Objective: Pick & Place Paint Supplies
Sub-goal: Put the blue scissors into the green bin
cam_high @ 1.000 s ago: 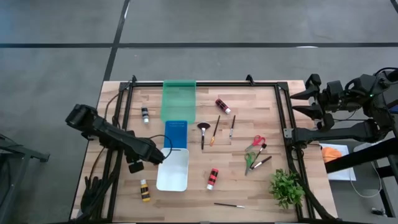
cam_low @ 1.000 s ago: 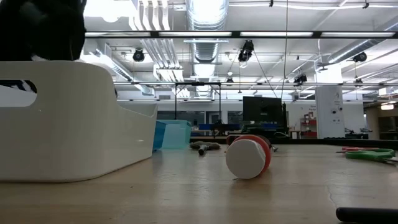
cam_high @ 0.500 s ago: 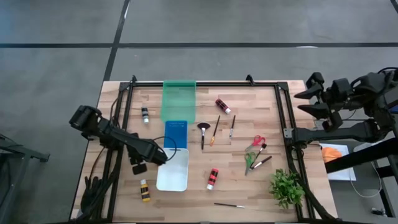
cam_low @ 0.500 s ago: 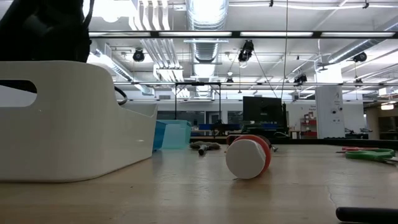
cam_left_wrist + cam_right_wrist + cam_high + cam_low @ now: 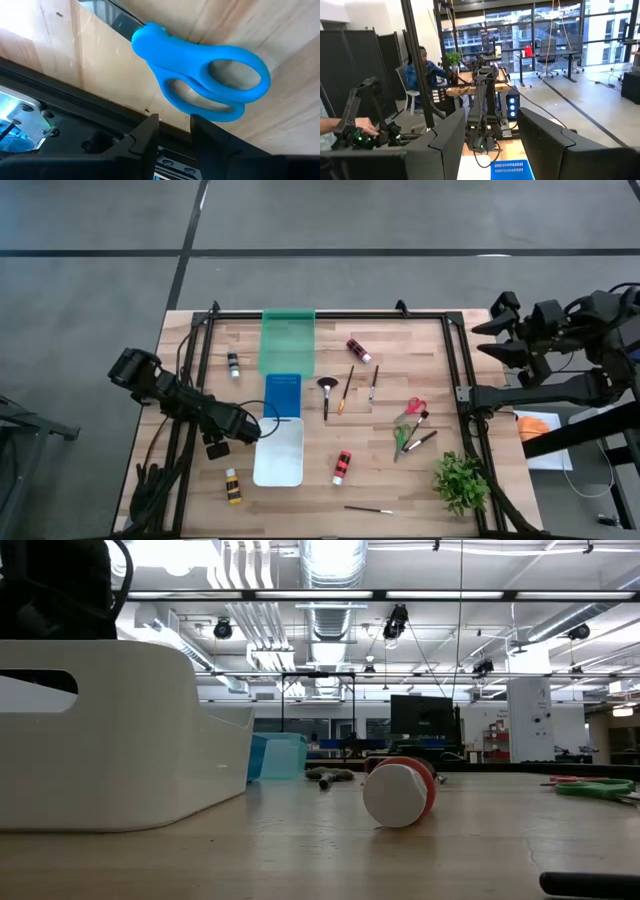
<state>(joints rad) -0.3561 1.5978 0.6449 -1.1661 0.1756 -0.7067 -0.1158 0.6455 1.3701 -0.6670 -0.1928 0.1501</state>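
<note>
Blue-handled scissors [image 5: 200, 80] lie flat on the wood, hidden under my left arm in the high view. My left gripper [image 5: 175, 122] slants down just left of the white tray [image 5: 278, 452], with a narrow gap between its fingers and nothing in it. Its tips stand at the edge of the scissors' handle. Elsewhere on the table lie paint bottles [image 5: 342, 467] [image 5: 233, 486] [image 5: 358, 350], brushes [image 5: 346, 390] [image 5: 368, 509], red scissors [image 5: 415, 405] and green scissors [image 5: 400, 438]. My right gripper [image 5: 480, 340] hangs open, raised beyond the table's right edge. My left gripper comes slanting down from the table's left side. One fingertip [image 5: 202, 122] stands at the outer rim of the blue scissors' lower handle loop [image 5: 220, 116]. Whether it touches the rim I cannot tell. The scissors lie flat on the table.
A green tray [image 5: 287, 340] and a blue tray [image 5: 283, 395] stand behind the white one. A leafy plant [image 5: 460, 480] stands at the near right corner. Black frame rails [image 5: 195, 380] run along the table's sides. In the low view a red-banded bottle [image 5: 398, 794] lies beside the white tray [image 5: 120, 735].
My left gripper has sunk toward the table beside the white tray's left edge. In the low view its dark bulk has drawn back to the left behind the tray. My right arm has risen slightly off the table's right side.
</note>
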